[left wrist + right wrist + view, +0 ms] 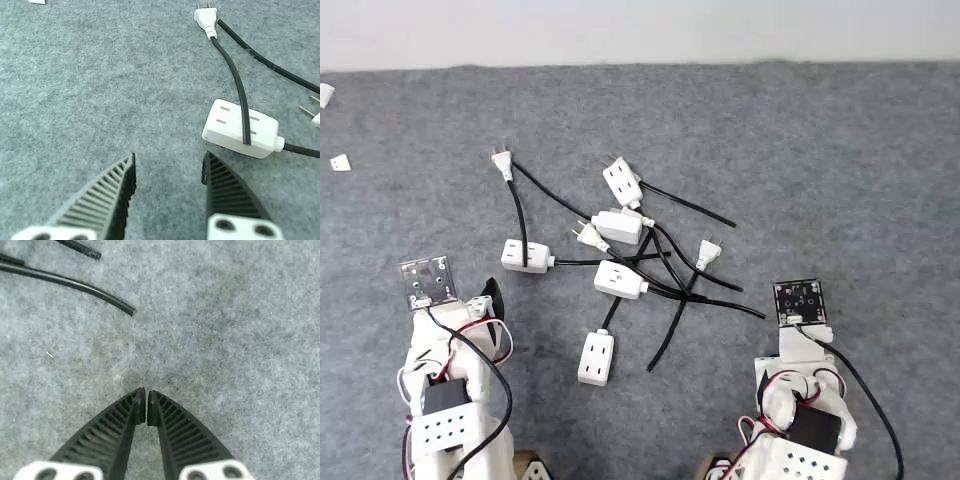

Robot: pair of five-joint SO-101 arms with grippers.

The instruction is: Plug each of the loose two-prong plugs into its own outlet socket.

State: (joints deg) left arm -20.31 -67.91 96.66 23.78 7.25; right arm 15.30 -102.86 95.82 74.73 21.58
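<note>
Grey felt surface (840,150). The cords, plugs and sockets lie in a loose tangle at mid-surface between the two arms, probably so that either arm can reach them. I judge the task at or near its start.

Count, high view:
- **Socket blocks:** five white ones: left socket (525,256), far socket (621,182), middle socket (618,226), centre socket (620,280), near socket (596,358).
- **Loose plugs:** three clearly seen: far-left plug (501,161), centre plug (587,235), right plug (707,252). There may be a fourth pair of prongs at the far socket; cannot tell.

Left gripper (169,157): fingers part open, holding nothing, low over bare felt just short of the left socket. A black cord (239,85) drapes across that socket's slots and likely needs shifting first.

Right gripper (147,391): fingers pressed together, empty, parked over bare felt near a cord end (131,311).
</note>
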